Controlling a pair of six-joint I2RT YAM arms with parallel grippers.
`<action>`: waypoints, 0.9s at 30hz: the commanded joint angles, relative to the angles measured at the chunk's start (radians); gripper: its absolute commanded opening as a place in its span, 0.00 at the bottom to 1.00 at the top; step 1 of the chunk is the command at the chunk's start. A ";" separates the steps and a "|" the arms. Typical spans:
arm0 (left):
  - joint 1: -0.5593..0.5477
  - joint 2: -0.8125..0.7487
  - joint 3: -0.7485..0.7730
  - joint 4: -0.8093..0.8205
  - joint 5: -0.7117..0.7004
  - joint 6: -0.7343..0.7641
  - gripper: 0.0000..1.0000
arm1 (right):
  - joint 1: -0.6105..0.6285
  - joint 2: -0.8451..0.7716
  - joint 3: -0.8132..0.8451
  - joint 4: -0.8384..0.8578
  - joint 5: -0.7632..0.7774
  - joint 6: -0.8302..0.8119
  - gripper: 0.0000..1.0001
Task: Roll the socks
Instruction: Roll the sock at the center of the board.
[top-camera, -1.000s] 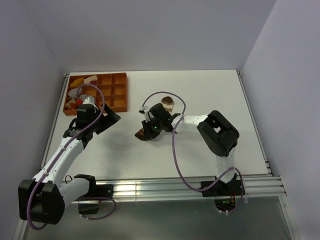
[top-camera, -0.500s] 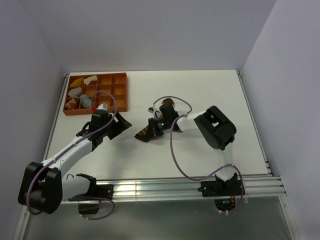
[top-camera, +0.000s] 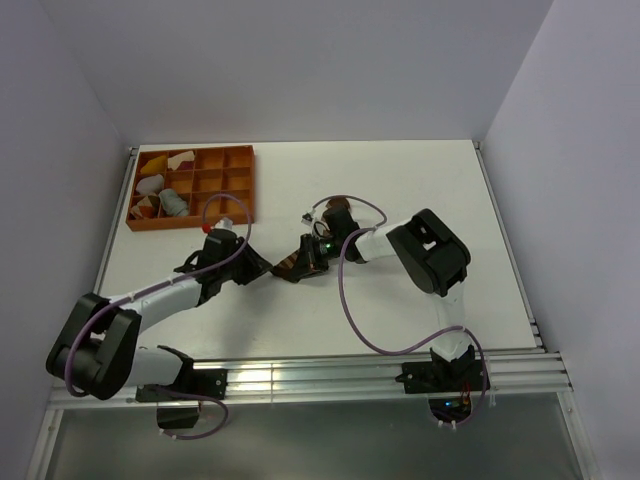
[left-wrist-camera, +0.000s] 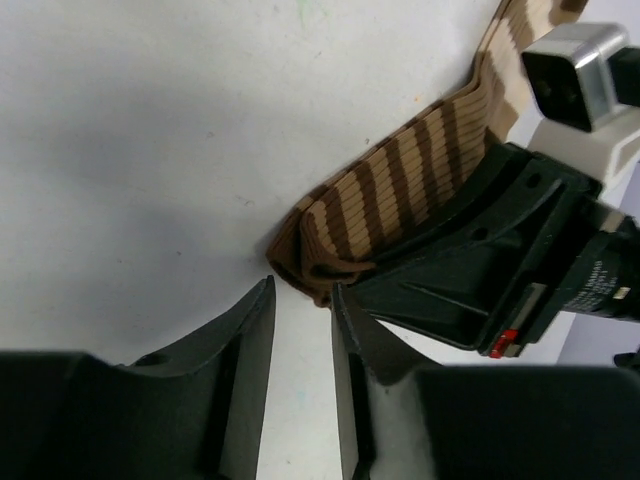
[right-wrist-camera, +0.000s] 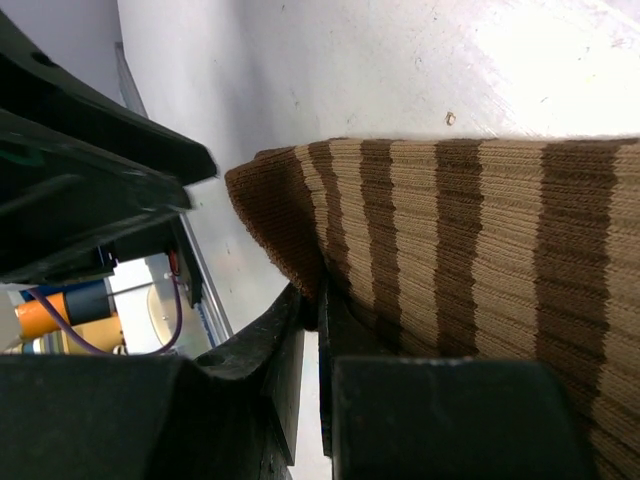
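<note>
Two grippers crowd mid-frame: our left gripper is barely parted, holding nothing, just short of the brown striped sock; our right gripper pinches that sock's edge. Upper left, we spot the grey sock in the tray.

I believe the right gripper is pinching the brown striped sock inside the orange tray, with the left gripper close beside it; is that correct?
No: the top external view shows the brown striped sock on the table, apart from the orange tray. The right gripper pinches it, with the left gripper close beside.
</note>
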 joint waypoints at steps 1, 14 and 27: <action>-0.024 0.041 -0.013 0.077 -0.031 -0.040 0.32 | -0.005 0.023 -0.005 0.015 0.012 -0.002 0.00; -0.071 0.112 -0.021 0.045 -0.095 -0.080 0.21 | -0.009 0.030 -0.006 0.035 0.010 0.009 0.00; -0.077 0.129 -0.061 0.160 -0.126 -0.071 0.22 | -0.010 0.036 -0.012 0.047 0.004 0.009 0.00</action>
